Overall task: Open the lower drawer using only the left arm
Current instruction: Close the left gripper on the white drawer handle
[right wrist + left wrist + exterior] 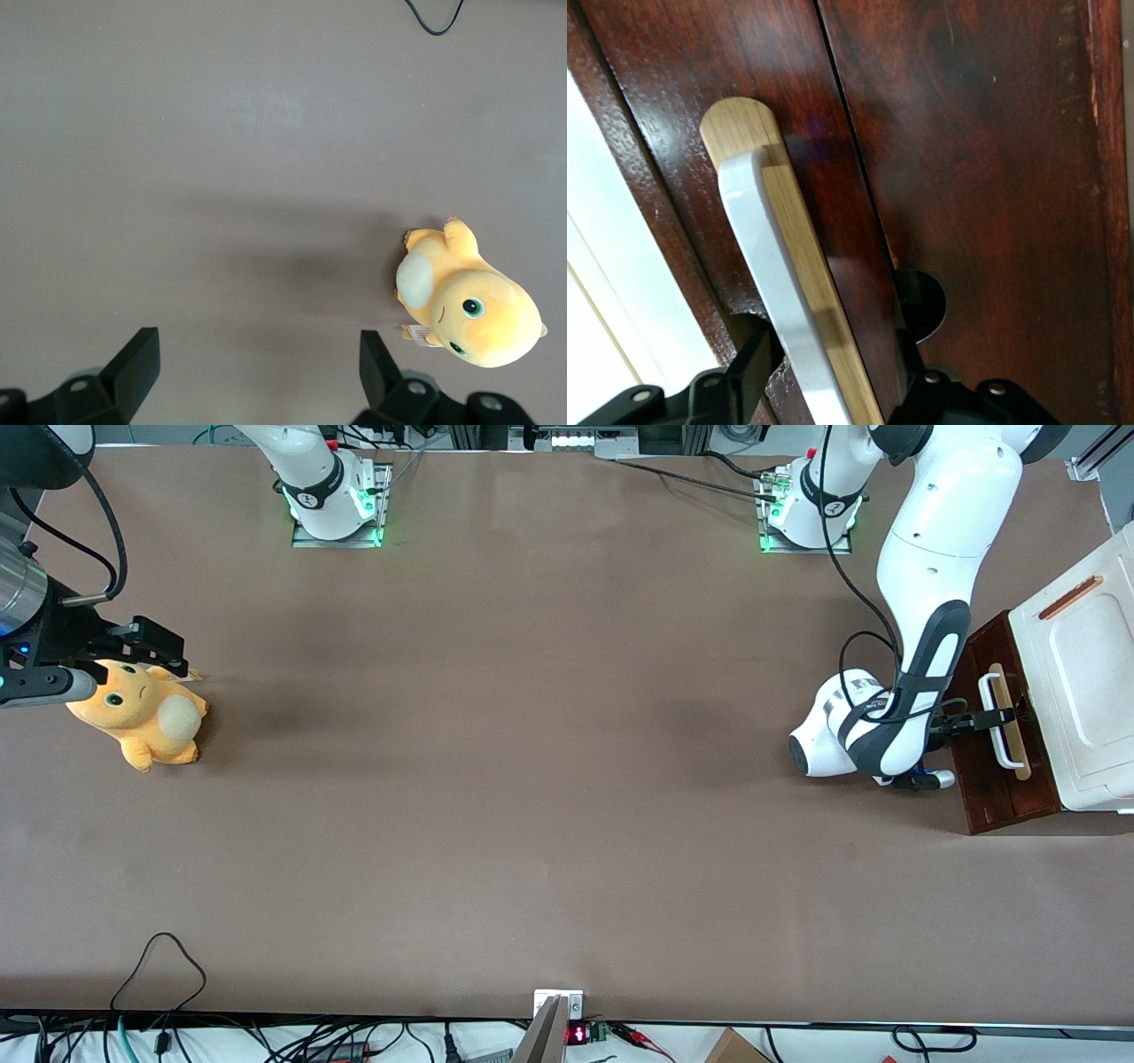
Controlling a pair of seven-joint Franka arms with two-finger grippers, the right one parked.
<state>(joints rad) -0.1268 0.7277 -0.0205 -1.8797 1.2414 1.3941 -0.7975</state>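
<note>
The lower drawer (1010,793) is a dark reddish-brown wooden front at the working arm's end of the table. It carries a white U-shaped bar handle (998,735) on a pale wood strip (1013,731). My left arm (930,558) reaches down to it, and its black gripper (994,717) sits at the handle. In the left wrist view the gripper (830,354) is open. Its two black fingers (749,372) straddle the white handle (766,257) and the pale strip (793,221), with small gaps on both sides.
A white box (1085,664) with a thin brown slot stands right beside the drawer, toward the table's end. An orange plush toy (142,713) lies at the parked arm's end of the brown table (532,779). Cables hang along the table edge nearest the front camera.
</note>
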